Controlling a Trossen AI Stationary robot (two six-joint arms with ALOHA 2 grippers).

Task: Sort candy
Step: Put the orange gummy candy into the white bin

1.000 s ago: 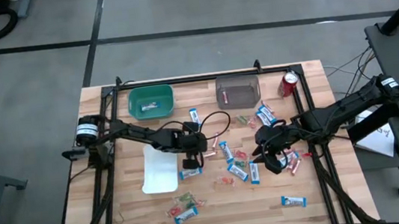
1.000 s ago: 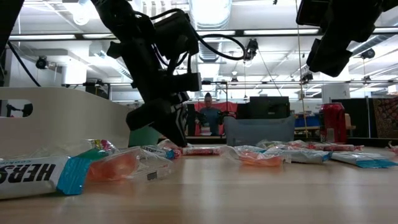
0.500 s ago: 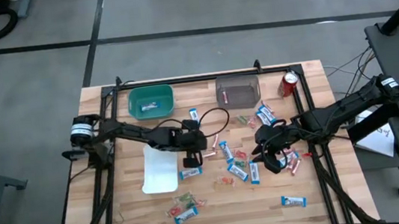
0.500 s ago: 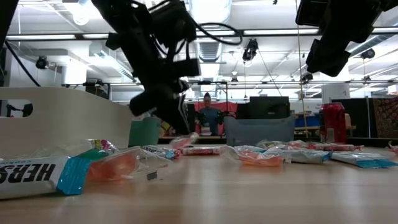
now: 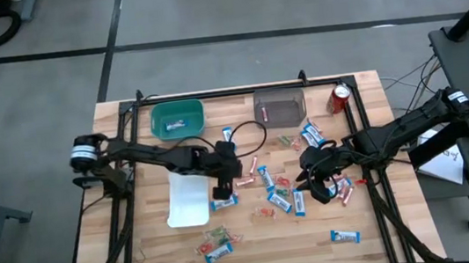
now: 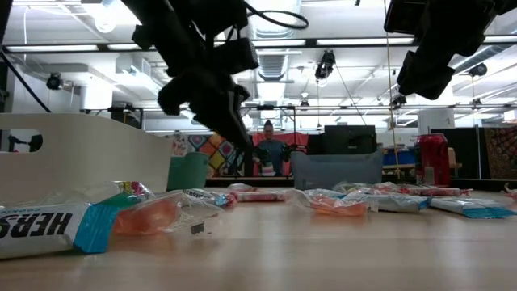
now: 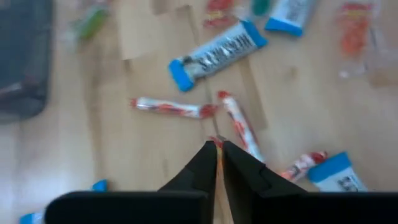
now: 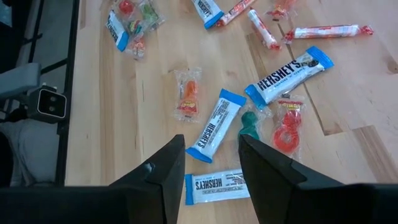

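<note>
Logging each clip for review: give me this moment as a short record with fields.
Left pincer: raised over mid-table, nearly shut, holding nothing
Right pincer: open, holding nothing, hovering over loose candy
Candy: mostly scattered on the table between the arms
Green bin: one bar inside
Grey bin: one stick candy inside
Tray: white, beside the left pincer
Can: red, right of the grey bin
</note>
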